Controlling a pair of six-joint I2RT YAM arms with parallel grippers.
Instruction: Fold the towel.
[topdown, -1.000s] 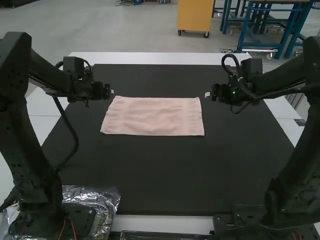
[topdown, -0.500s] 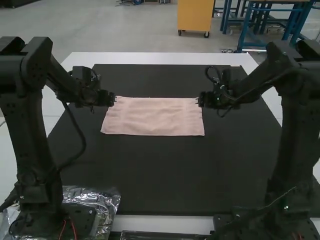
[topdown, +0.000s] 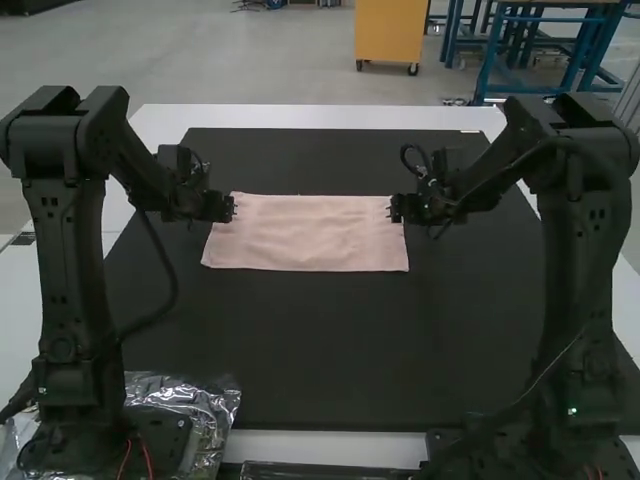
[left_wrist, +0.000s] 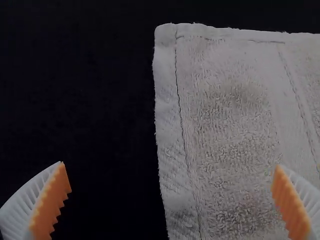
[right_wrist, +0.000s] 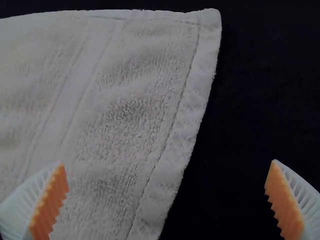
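A pink towel (topdown: 308, 234) lies flat as a wide rectangle on the black mat. My left gripper (topdown: 232, 208) is over its far left corner, and my right gripper (topdown: 393, 208) is over the far right corner. In the left wrist view, my left gripper (left_wrist: 171, 175) stands wide open above the towel's side edge (left_wrist: 172, 130), with one finger over cloth and the other over mat. My right gripper (right_wrist: 167, 172) is likewise open, straddling the opposite side edge (right_wrist: 187, 120) with nothing between its pads. Whether the towel is folded in layers, I cannot tell.
The black mat (topdown: 330, 350) spreads around the towel on a white table (topdown: 320, 117). Crumpled clear plastic (topdown: 215, 405) lies beside the left arm's base at the near edge.
Both grippers have come inward over the towel's far corners, the right one travelling farther, from beside the towel toward the left. The towel has not moved.
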